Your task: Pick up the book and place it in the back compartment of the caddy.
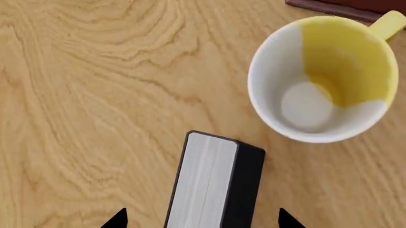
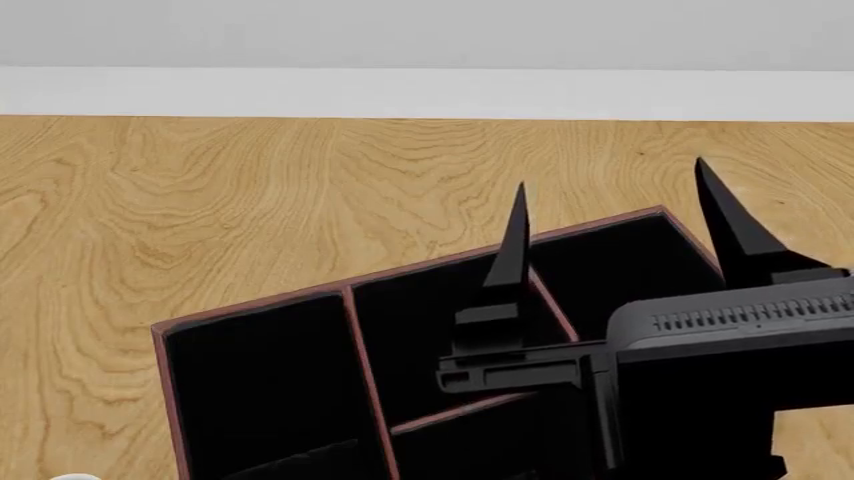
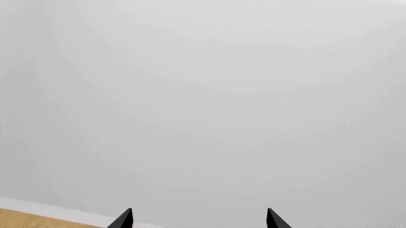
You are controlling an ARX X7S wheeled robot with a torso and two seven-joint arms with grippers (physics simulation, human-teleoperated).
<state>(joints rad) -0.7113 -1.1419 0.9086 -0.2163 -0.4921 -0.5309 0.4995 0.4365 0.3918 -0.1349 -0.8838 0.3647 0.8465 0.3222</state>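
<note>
In the left wrist view the book (image 1: 208,183) lies on the wooden table, showing a pale grey page face and a black cover. My left gripper (image 1: 203,219) is open and straddles the book's near end, with a gap of bare wood on each side. The caddy (image 2: 350,291), with dark red walls and a black interior split by thin red dividers, sits in the lower middle of the head view; one of its corners (image 1: 330,6) shows past the mug. My right gripper (image 2: 614,225) is open, raised over the caddy's right cells, fingers pointing up. The book is hidden in the head view.
A white and yellow mug (image 1: 323,76) stands upright close to the book's far end, between it and the caddy corner. The wooden table (image 2: 267,190) stretches back to a pale wall. The right wrist view shows only that wall and a sliver of table.
</note>
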